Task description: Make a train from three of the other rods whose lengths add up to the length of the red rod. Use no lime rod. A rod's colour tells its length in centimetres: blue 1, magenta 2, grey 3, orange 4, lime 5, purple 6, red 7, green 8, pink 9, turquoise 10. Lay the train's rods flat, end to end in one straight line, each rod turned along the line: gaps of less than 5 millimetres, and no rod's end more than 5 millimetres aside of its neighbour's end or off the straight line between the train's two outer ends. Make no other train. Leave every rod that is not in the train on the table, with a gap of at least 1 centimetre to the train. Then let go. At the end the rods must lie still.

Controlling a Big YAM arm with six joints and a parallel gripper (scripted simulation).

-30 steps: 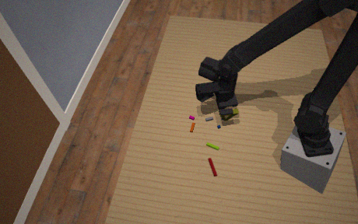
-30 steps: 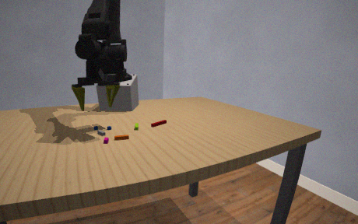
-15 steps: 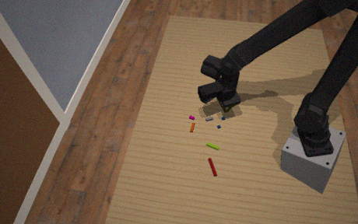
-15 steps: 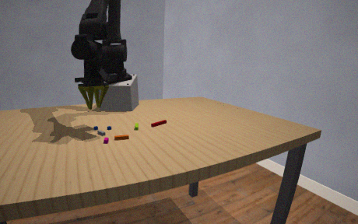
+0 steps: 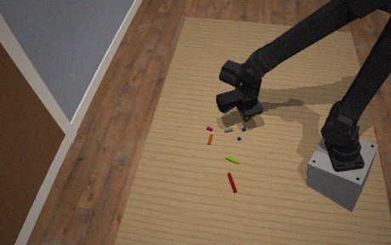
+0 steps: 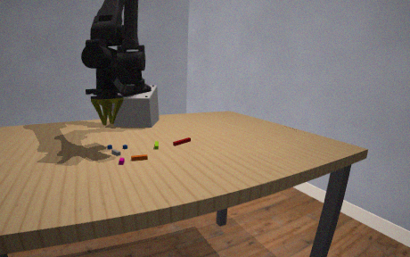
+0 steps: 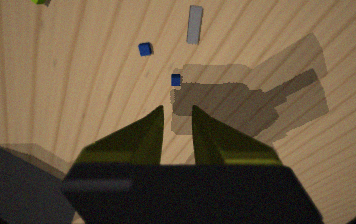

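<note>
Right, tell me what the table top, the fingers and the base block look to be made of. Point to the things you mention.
Table top (image 5: 170, 191) (image 6: 267, 147) (image 7: 100, 100): looks like pale wood, matt; parallel grain lines show.
Fingers (image 5: 248, 118) (image 6: 108, 124): perhaps plastic, dark yellow-green; a soft sheen shows.
Base block (image 5: 327, 180) (image 6: 138, 111): smooth and grey, painted metal or plastic; I can't tell which.

You bring the gripper (image 5: 249, 119) (image 6: 108, 124) (image 7: 177, 112) fingers in from wide apart to a narrow gap, tips closer than half a second back too. In the top view, your gripper no longer covers the blue rod nearer it (image 5: 244, 128) (image 6: 110, 146) (image 7: 175, 80); that rod now shows.
</note>
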